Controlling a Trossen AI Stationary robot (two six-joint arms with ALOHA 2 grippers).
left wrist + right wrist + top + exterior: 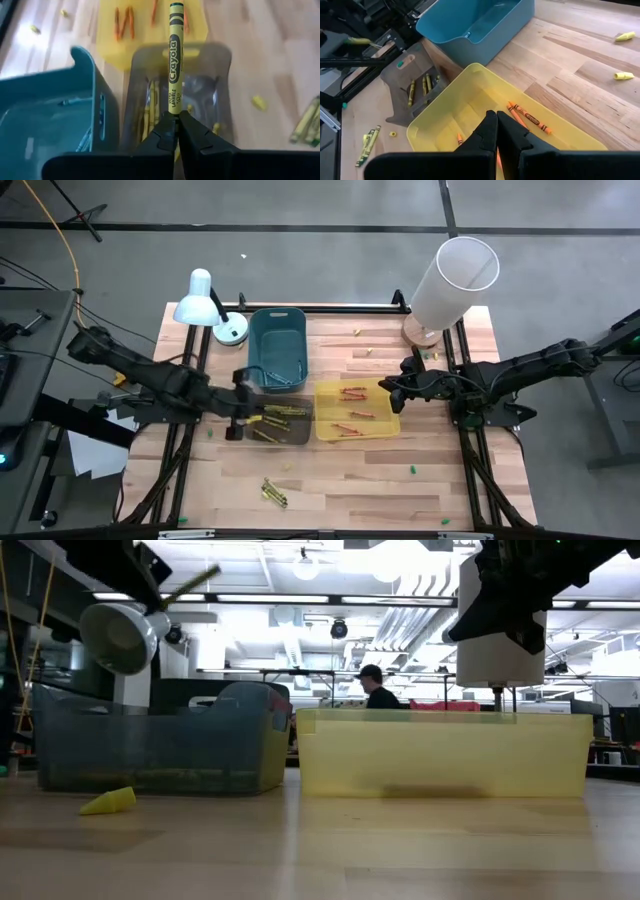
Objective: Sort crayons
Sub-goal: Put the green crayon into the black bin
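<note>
Lab or workshop: concrete floor [330,205], exposed ceiling ducts [400,625], strip lights, equipment benches behind wooden table [350,480].

The crayon [173,60] in the left gripper [177,131] is yellow with black lettering and a dark band at its tip. Below it sits a smoky grey, see-through bin [290,432] holding more yellow crayons [282,413]. The bin to its right [325,392] is pale yellow, with orange crayons [529,117] inside (black marks on their wrappers). The far bin [277,330] is teal. Both grippers are black. A bundle of yellow crayons [274,493] lies near on the light, striped wooden table [340,480]; the lamp [198,302] and tube [455,280] are white.
</note>
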